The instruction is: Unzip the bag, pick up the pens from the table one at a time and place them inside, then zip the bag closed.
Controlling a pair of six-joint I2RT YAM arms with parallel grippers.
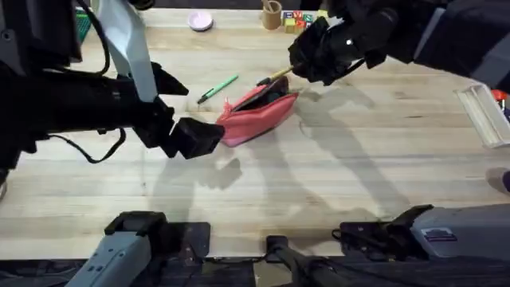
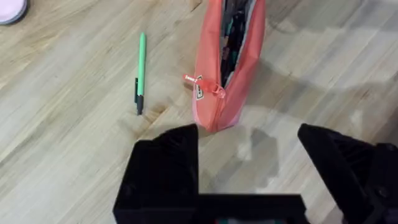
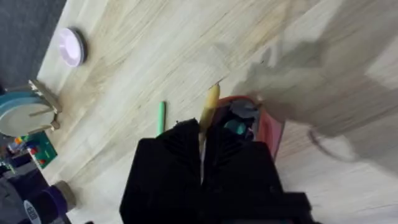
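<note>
The coral-pink bag [image 1: 259, 115] lies unzipped mid-table, its mouth gaping in the left wrist view [image 2: 214, 93], where the zipper pull [image 2: 199, 81] hangs near its closer end. My right gripper [image 1: 307, 64] hovers over the bag's far right end, shut on the yellow pen [image 1: 279, 76]. The right wrist view shows that pen [image 3: 210, 106] sticking out from the shut gripper [image 3: 202, 140], over the bag's opening [image 3: 270, 127]. The green pen [image 1: 217, 88] lies flat on the table left of the bag [image 2: 141, 68]. My left gripper [image 1: 199, 137] is open just off the bag's left end, its fingers [image 2: 165, 168] holding nothing.
A pink disc [image 1: 200, 21], a wooden cup [image 1: 272, 14] and coloured blocks [image 1: 299, 17] line the far edge. A clear plastic case [image 1: 484, 112] lies at the right edge. Bare wood stretches in front of the bag.
</note>
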